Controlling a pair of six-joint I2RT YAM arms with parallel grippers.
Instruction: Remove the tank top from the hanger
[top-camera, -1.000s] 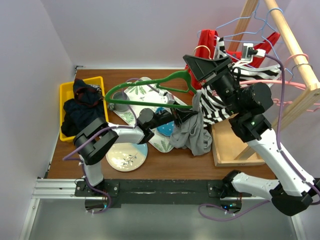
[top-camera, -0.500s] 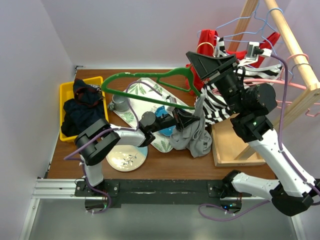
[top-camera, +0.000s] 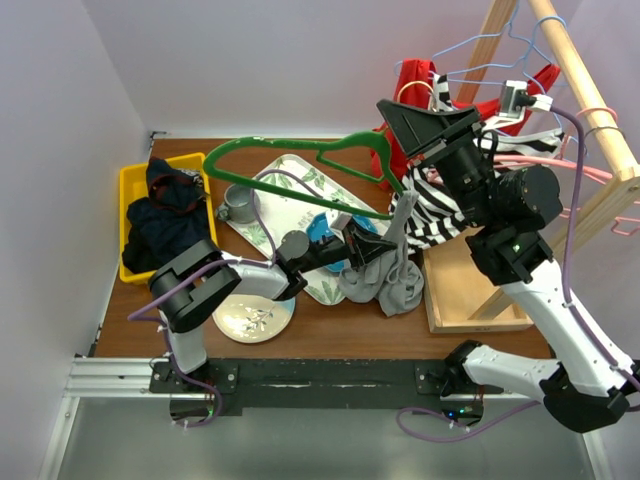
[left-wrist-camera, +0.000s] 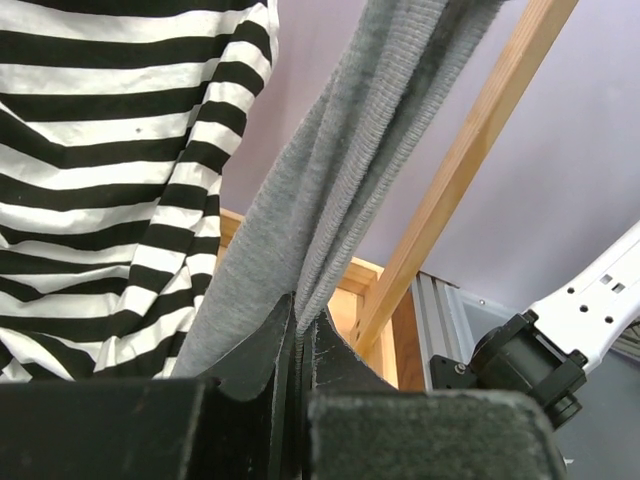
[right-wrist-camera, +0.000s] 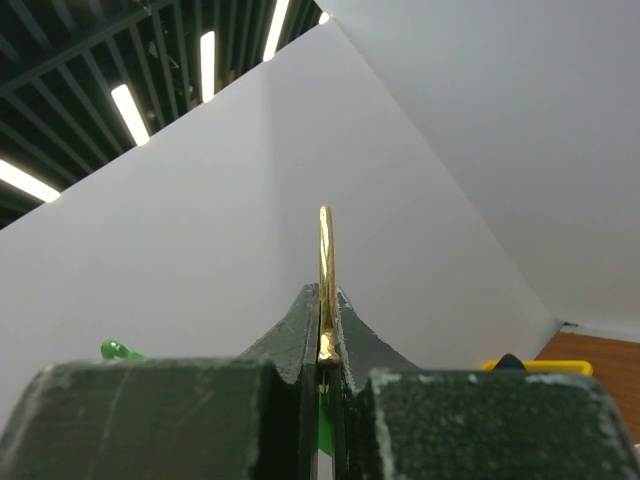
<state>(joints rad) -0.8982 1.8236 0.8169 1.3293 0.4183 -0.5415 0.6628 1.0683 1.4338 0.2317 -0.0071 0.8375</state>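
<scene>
table (top-camera: 335, 325) partly hidden; left gripper (left-wrist-camera: 300, 318) tight on tank top (left-wrist-camera: 345, 180), right gripper (right-wrist-camera: 326, 318) tight on hanger hook (right-wrist-camera: 325, 250)

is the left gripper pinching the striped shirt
No, the left gripper is shut on the gray tank top; the striped shirt hangs beside it.

The brown worktop (top-camera: 330, 322) carries a yellow bin (top-camera: 133, 185) at 9 o'clock, a patterned tray (top-camera: 264, 234) centrally, a plate (top-camera: 250, 318) at 7, and a wooden base (top-camera: 465, 295) at 4.
</scene>
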